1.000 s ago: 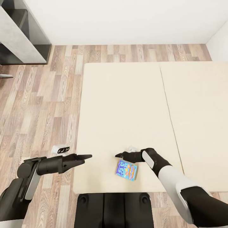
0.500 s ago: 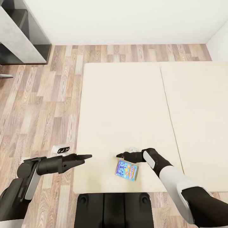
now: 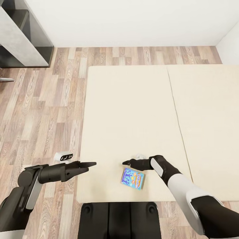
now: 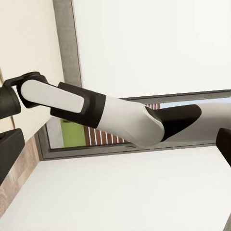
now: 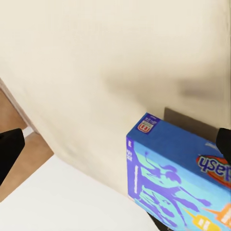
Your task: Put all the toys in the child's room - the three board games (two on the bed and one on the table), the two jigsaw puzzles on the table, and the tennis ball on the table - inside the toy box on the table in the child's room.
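Note:
A small blue board game (image 3: 132, 178) lies flat on the cream bed (image 3: 132, 109), close to its near edge. My right gripper (image 3: 125, 163) hovers just beyond the box's far left corner, fingers pointing left. In the right wrist view the right gripper (image 5: 115, 144) is open, and the blue box (image 5: 178, 178) lies between and ahead of its widely spread fingertips. My left gripper (image 3: 91, 164) reaches over the bed's left edge, pointing at the right one. In its own wrist view the left gripper (image 4: 115, 149) is open, holding nothing, and looks at my right forearm (image 4: 96, 113).
Part of the grey table (image 3: 18, 39) with its dark lower section stands at the back left. Wood-plank floor (image 3: 43, 109) runs between it and the bed. A white wall (image 3: 132, 20) closes the back, and the robot's dark base (image 3: 119, 215) abuts the bed's near edge.
My right gripper has crept a few pixels to the right and nearer. The left arm and the blue box have not moved.

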{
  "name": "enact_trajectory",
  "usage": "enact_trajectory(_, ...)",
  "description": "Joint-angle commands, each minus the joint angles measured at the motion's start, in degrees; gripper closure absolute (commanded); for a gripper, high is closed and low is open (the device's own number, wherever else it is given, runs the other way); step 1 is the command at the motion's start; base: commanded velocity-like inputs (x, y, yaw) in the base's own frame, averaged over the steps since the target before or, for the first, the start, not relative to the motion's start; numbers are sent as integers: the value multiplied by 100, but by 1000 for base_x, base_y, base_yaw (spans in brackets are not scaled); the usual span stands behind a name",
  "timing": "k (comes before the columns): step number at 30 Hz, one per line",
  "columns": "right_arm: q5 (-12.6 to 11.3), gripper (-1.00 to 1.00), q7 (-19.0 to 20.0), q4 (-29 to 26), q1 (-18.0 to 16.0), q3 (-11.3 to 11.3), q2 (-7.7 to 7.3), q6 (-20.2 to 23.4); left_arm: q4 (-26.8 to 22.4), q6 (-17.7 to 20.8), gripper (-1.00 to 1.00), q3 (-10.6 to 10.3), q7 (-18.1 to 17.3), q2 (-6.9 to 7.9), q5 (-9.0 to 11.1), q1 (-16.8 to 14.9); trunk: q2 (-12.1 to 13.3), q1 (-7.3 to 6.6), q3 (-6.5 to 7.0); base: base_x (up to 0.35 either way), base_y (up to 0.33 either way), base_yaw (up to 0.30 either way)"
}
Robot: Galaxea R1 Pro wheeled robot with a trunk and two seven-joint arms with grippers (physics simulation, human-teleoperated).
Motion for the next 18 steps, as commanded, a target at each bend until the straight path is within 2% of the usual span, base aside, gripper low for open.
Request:
enact_trajectory(1, -4, -100, 14, -8, -2, 21, -9, 17, -2, 61, -100, 0, -21, 3, -4, 0, -9, 3, -6, 0, 0, 0)
enact_trajectory(7, -20, -100, 25, 7, 6, 21, -87, 26, -2, 61, -100, -2, -21, 3, -7, 2, -9, 3, -6, 0, 0, 0)
enact_trajectory(11, -28, -100, 40, -3, 12, 27, -251, 84, -2, 61, -100, -21, -21, -6, -8, -1, -9, 3, -6, 0, 0, 0)
enact_trajectory(15, -14, -100, 327, -22, 169, 41, -417, 162, -2, 61, -100, -32, -21, -16, -9, 0, -9, 3, -6, 0, 0, 0)
enact_trajectory(18, -8, -100, 560, -27, 244, 49, -461, 176, -2, 58, -100, -38, -21, -22, -14, 2, -9, 3, -6, 0, 0, 0)
